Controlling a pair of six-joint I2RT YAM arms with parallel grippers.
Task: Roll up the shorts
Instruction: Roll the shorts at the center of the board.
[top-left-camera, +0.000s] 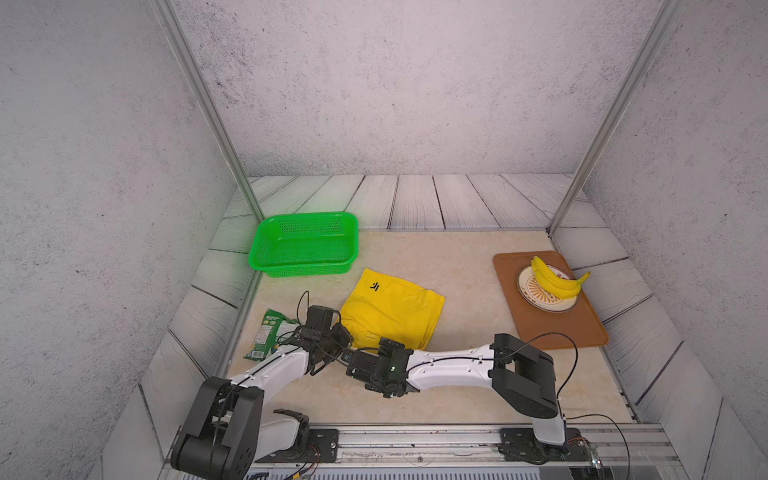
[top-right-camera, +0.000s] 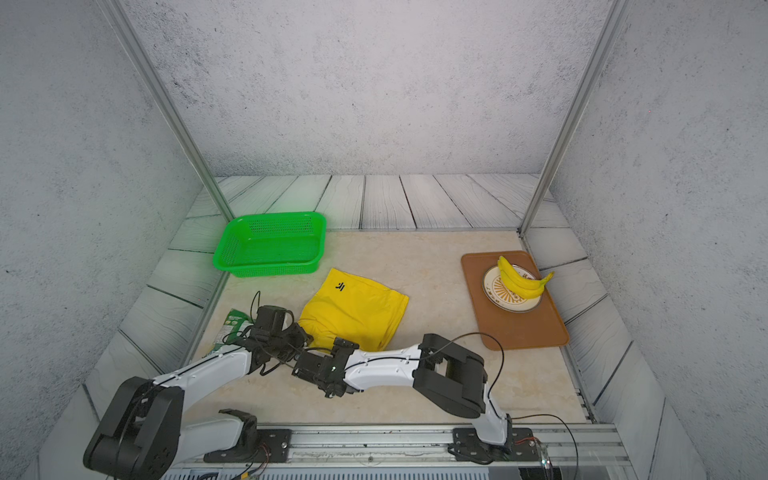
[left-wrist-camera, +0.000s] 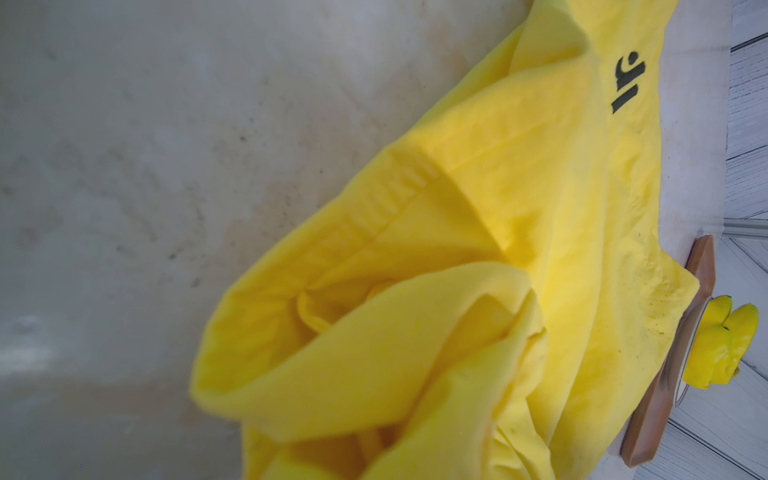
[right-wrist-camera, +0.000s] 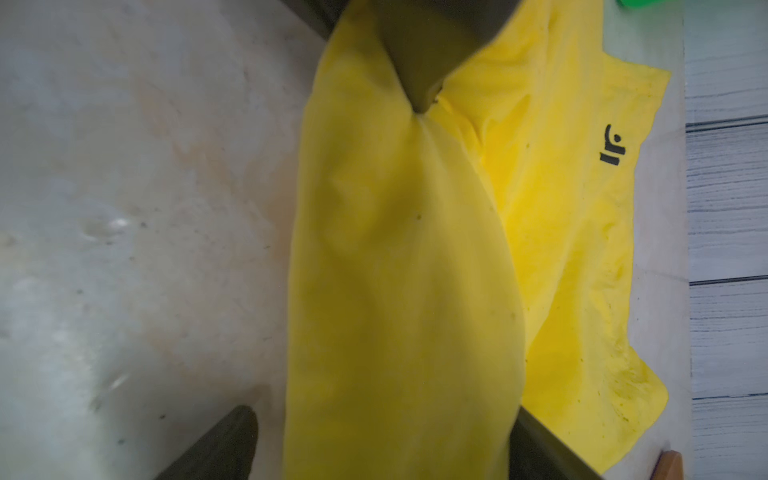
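Both top views: near edge of shorts (top-left-camera: 390, 307) hidden behind wrists; snack bag (top-left-camera: 268, 332) partly under left arm, print too small to read. Right wrist view: left gripper (right-wrist-camera: 419, 97) dark blur, cut by frame edge; right gripper (right-wrist-camera: 384, 411) fingers (right-wrist-camera: 226, 444) likewise; shorts run off frame. Lettering on plate (top-left-camera: 525, 291) illegible.

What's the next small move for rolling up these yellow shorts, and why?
Probably close the right end effector on the raised fold: its fingers stand wide open either side of it, while the left end effector pinches the near edge of the shorts. Then both could roll toward the logo end.
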